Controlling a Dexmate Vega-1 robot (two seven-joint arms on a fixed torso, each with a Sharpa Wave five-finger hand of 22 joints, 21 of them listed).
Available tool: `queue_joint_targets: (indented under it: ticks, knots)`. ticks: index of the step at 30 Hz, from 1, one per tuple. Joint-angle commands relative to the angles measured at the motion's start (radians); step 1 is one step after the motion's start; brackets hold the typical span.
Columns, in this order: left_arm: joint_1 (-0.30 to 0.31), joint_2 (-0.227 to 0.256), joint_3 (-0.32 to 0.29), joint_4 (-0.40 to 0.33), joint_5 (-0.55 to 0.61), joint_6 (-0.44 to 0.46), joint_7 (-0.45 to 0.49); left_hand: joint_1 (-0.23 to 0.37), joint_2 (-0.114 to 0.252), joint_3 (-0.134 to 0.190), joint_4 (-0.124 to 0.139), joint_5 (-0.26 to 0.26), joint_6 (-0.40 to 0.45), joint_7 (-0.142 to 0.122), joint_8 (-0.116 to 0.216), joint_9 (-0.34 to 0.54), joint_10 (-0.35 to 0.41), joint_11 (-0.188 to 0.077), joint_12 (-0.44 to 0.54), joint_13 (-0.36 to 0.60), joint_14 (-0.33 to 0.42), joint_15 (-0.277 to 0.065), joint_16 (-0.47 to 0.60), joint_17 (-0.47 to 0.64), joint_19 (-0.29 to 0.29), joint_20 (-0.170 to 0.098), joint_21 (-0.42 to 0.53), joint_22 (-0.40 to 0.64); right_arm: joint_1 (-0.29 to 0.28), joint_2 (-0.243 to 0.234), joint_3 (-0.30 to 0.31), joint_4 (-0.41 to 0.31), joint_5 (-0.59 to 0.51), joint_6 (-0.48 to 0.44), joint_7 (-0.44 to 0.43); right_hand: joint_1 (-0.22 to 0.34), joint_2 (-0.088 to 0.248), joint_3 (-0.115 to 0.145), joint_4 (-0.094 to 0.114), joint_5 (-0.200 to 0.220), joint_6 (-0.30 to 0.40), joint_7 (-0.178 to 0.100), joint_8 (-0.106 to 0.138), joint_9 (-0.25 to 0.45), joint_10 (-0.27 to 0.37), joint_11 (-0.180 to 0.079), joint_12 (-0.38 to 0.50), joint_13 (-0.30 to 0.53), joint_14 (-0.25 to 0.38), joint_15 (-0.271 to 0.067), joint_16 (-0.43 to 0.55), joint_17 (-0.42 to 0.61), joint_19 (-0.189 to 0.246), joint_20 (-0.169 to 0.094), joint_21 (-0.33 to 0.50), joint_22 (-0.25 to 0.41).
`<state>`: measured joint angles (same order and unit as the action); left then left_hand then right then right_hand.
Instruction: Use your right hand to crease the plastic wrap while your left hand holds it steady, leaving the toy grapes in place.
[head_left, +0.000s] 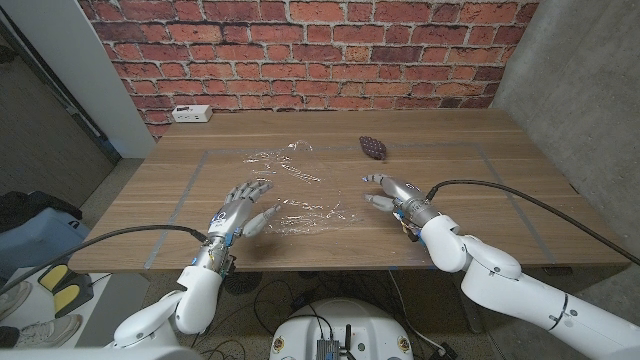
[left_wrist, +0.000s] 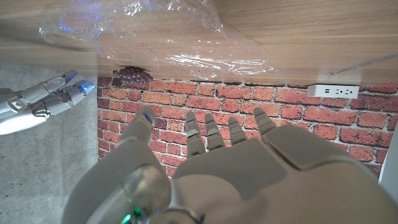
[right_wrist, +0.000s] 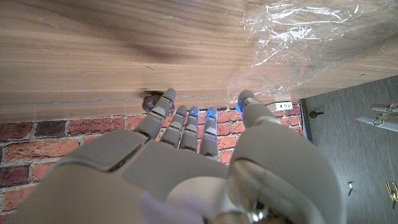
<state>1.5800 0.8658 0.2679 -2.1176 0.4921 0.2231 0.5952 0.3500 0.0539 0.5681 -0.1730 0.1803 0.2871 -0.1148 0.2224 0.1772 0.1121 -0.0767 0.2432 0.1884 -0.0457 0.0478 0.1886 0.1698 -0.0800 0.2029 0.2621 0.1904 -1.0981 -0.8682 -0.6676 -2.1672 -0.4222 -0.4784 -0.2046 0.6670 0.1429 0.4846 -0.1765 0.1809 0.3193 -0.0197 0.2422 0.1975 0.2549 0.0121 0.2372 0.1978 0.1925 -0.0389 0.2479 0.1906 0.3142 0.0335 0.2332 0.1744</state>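
Plastic wrap (head_left: 290, 185): clear, crumpled sheet lying on the wooden table (head_left: 480, 215), long axis running from the far left diagonally toward the near right. Its far-left part lies just ahead of the left fingertips; its near-right edge ends close to the right fingertips, contact not resolvable.

Toy grapes (head_left: 373, 148): dark purple cluster on bare wood, beyond the right fingers and off the wrap's far-right side, apart from it. Long axis roughly left-far to right-near.

Left hand (head_left: 243, 207): fingers spread and extended toward the wrap, grasping nothing; whether the tips touch the film I cannot tell. In the left wrist view the fingers (left_wrist: 208, 134) are apart, with the wrap (left_wrist: 155, 37) ahead of them.

Right hand (head_left: 393, 193): fingers extended, slightly apart, nothing held, pointing toward the wrap's right edge. Right wrist view shows fingers (right_wrist: 186, 127) straight, wrap (right_wrist: 305, 37) off the thumb side.

Surface: light wood planks, tape lines marking a rectangle. Room: red brick wall (head_left: 300, 50) behind the table, white power strip (head_left: 190, 113) at the far-left corner, grey wall at the right.
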Motion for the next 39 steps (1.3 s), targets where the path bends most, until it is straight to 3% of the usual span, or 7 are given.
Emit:
queue_joint_targets:
  ticks: [1, 9, 19, 24, 39]
  knots:
    - [0.004, 0.011, 0.041, -0.032, 0.110, 0.112, 0.024, 0.049, -0.012, 0.006, -0.013, 0.000, 0.046, -0.006, 0.015, 0.003, 0.017, -0.003, -0.006, 0.002, 0.020, 0.002, 0.003, 0.003, 0.031, 0.004, 0.008, -0.002, -0.032, 0.015, -0.037, -0.018, -0.135, -0.046, -0.051, 0.069, -0.022, 0.002, -0.011, -0.002, 0.050, -0.001, 0.016, 0.004, 0.049, 0.000, 0.013, 0.007, 0.047, -0.022, 0.011, 0.002, 0.040, 0.004, 0.010, 0.005]
    - [0.002, 0.033, 0.072, -0.063, 0.171, 0.190, -0.005, 0.142, -0.044, 0.012, -0.015, 0.005, 0.138, 0.000, 0.034, 0.004, 0.052, -0.013, -0.004, 0.002, 0.046, 0.001, 0.004, 0.003, 0.076, 0.004, 0.007, -0.005, -0.057, 0.008, -0.046, -0.040, -0.209, -0.076, -0.045, 0.179, -0.061, -0.006, -0.012, 0.003, 0.144, -0.012, 0.042, 0.006, 0.123, -0.013, 0.023, 0.010, 0.126, -0.048, 0.031, 0.006, 0.092, 0.016, 0.017, 0.006]
    - [0.000, 0.050, 0.095, -0.086, 0.206, 0.260, -0.033, 0.187, -0.063, 0.012, -0.016, 0.008, 0.168, -0.019, 0.037, 0.005, 0.059, -0.024, -0.007, 0.002, 0.055, -0.002, 0.003, 0.003, 0.092, 0.000, 0.004, -0.006, -0.070, 0.000, -0.054, -0.062, -0.268, -0.100, 0.009, 0.243, -0.088, -0.015, -0.012, 0.009, 0.205, -0.014, 0.060, 0.007, 0.141, -0.040, 0.016, 0.011, 0.140, -0.064, 0.032, 0.010, 0.112, 0.017, 0.018, 0.007]
    - [-0.004, 0.058, 0.105, -0.096, 0.216, 0.295, -0.055, 0.208, -0.072, 0.012, -0.016, 0.010, 0.175, -0.025, 0.036, 0.005, 0.061, -0.028, -0.009, 0.002, 0.055, -0.003, 0.001, 0.003, 0.098, -0.004, 0.002, -0.006, -0.071, 0.005, -0.066, -0.066, -0.308, -0.110, 0.033, 0.302, -0.101, -0.014, -0.014, 0.016, 0.230, -0.023, 0.067, 0.008, 0.148, -0.062, 0.010, 0.012, 0.146, -0.075, 0.032, 0.012, 0.120, 0.013, 0.016, 0.008]
    - [-0.025, 0.075, 0.133, -0.104, 0.253, 0.373, -0.075, 0.278, -0.089, 0.012, -0.012, 0.013, 0.216, -0.038, 0.036, 0.006, 0.084, -0.042, -0.009, 0.002, 0.070, -0.008, 0.003, 0.003, 0.123, -0.007, -0.002, -0.006, -0.067, 0.036, -0.075, -0.027, -0.334, -0.047, 0.038, 0.359, -0.138, -0.039, -0.004, 0.023, 0.296, -0.039, 0.087, 0.009, 0.168, -0.084, 0.002, 0.014, 0.168, -0.106, 0.040, 0.017, 0.142, 0.002, 0.017, 0.008]
